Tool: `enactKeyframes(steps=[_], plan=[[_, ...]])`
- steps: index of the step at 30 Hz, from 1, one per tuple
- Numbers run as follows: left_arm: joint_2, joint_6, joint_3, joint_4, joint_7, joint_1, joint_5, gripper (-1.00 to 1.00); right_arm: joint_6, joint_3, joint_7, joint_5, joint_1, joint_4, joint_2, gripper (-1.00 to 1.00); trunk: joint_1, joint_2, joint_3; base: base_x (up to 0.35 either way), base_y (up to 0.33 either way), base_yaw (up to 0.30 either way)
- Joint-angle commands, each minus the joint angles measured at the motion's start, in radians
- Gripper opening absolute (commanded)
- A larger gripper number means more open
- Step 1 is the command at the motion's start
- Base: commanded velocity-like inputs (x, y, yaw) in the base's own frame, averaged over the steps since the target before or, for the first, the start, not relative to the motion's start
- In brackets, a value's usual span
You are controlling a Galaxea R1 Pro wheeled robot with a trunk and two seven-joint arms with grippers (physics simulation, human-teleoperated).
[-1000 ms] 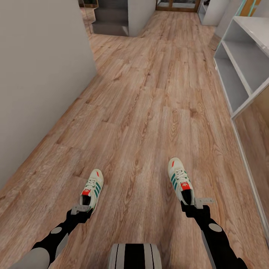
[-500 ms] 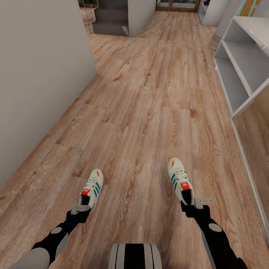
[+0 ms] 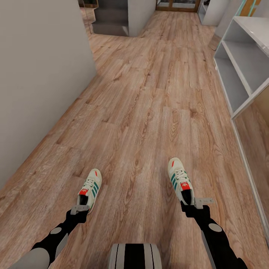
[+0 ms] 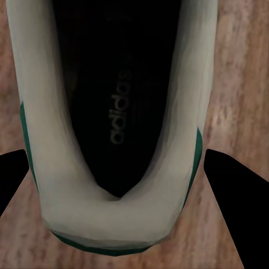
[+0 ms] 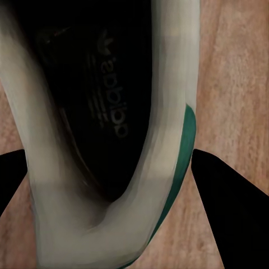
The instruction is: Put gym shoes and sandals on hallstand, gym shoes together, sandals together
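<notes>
Two cream-white gym shoes with green stripes lie toes-forward over the corridor floor (image 3: 149, 97). The left gym shoe (image 3: 89, 188) has its heel in my left gripper (image 3: 80, 209). In the left wrist view this shoe's heel (image 4: 112, 224) sits between the two black fingers (image 4: 235, 190), which press its sides. My right gripper (image 3: 194, 204) is shut on the heel of the right gym shoe (image 3: 179, 179). The right wrist view shows that heel (image 5: 73, 224) pinched between the fingers (image 5: 230, 202). The hallstand (image 3: 239, 74) stands at the right. The sandals are out of view.
A grey wall (image 3: 37, 74) runs along the left side of the corridor. The hallstand's open pale grey shelves line the right edge, with a floor-level rail (image 3: 248, 175) nearer me. My base (image 3: 134, 256) shows at the bottom centre. Dark steps (image 3: 110, 22) lie far ahead.
The left gym shoe has shifted slightly to the left and turned a little at my left gripper. The right shoe, the right arm and the camera have stayed put.
</notes>
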Motion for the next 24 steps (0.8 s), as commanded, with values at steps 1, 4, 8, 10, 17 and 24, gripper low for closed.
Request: enactKeyframes(steps=[1,4,8,10,17,24], plan=[[0.000,-0.004,0.008,0.001,-0.005,0.000,-0.011,-1.00,0.005,-0.003,0.010,0.010,-0.001,-0.002,0.001,-1.00,0.000,0.000,-0.001,0.000,0.000,0.000],[0.000,-0.005,0.009,0.001,-0.005,-0.001,-0.010,-1.00,0.005,-0.003,0.010,0.010,-0.001,-0.002,0.001,-1.00,0.000,0.000,-0.001,0.000,0.000,0.000],[0.000,-0.005,0.009,0.001,-0.005,0.000,-0.010,-1.00,0.005,-0.003,0.010,0.010,-0.001,-0.001,0.001,-1.00,0.000,0.000,-0.001,0.000,0.000,0.000],[0.001,-0.005,0.009,0.001,-0.005,0.000,-0.010,-1.00,0.005,-0.003,0.010,0.010,-0.001,0.000,0.001,-1.00,0.000,0.000,-0.001,0.000,0.000,0.000],[0.002,-0.006,0.007,0.001,-0.005,0.000,-0.010,-1.00,0.005,-0.002,0.010,0.010,-0.001,0.000,0.001,-1.00,0.000,0.000,-0.001,0.000,0.000,0.000],[0.004,-0.006,0.008,0.000,-0.005,0.000,-0.010,-1.00,0.005,-0.002,0.010,0.009,0.000,0.000,0.001,-1.00,0.000,0.000,-0.001,0.000,0.000,0.000]])
